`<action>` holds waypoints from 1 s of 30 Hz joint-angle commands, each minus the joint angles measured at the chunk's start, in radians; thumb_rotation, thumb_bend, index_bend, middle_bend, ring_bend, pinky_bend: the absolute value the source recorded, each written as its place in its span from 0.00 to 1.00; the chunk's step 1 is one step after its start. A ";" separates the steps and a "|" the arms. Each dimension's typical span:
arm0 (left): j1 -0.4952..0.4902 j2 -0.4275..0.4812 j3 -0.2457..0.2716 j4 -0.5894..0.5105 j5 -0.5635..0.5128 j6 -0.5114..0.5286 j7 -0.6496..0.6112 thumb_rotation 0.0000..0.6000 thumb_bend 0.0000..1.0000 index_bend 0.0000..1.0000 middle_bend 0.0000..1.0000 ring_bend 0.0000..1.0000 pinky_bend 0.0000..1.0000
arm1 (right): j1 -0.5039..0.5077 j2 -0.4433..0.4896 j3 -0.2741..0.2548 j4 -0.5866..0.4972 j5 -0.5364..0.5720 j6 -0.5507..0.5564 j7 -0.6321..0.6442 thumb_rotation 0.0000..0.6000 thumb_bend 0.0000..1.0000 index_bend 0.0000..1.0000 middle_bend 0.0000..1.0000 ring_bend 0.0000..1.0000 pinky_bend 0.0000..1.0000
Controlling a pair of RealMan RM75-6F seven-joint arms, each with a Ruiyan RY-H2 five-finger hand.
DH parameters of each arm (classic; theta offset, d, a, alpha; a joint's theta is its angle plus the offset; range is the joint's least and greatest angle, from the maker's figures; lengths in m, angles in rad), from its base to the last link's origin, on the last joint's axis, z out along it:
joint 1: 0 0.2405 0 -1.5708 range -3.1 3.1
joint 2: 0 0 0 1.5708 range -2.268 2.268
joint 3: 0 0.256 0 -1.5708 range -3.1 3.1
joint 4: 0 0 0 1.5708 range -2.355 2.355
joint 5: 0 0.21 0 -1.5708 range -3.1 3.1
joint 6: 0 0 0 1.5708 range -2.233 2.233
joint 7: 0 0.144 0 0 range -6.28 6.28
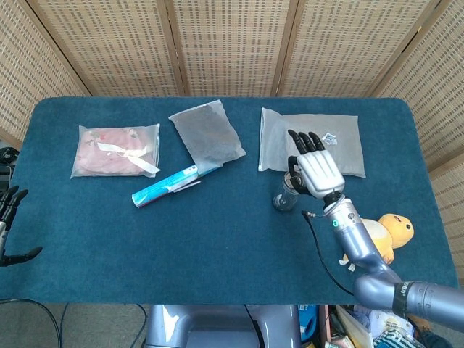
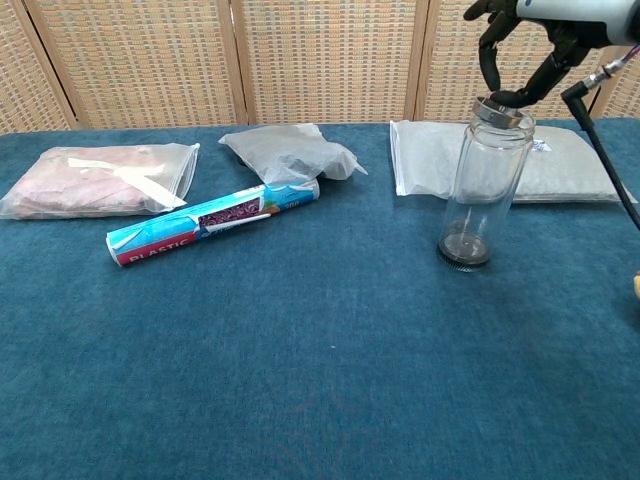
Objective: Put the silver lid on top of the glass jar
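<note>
The glass jar (image 2: 484, 190) stands upright on the blue table, in front of a white pouch. The silver lid (image 2: 502, 111) sits on the jar's mouth, and my right hand (image 2: 530, 45) pinches its rim from above. In the head view that right hand (image 1: 316, 169) partly covers the top of the jar (image 1: 284, 199), so the lid is partly hidden there. My left hand (image 1: 9, 225) hangs at the table's left edge, fingers apart, holding nothing.
A white pouch (image 1: 312, 138) lies just behind the jar. A grey pouch (image 1: 206, 135), a pink packet (image 1: 116, 149) and a blue plastic-wrap roll (image 1: 167, 185) lie to the left. A yellow plush toy (image 1: 391, 230) sits by my right forearm.
</note>
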 commanded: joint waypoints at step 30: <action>0.000 0.005 0.000 -0.001 -0.002 -0.004 -0.006 1.00 0.06 0.00 0.00 0.00 0.00 | 0.006 0.053 -0.010 -0.049 0.001 0.024 -0.010 1.00 0.21 0.00 0.00 0.00 0.00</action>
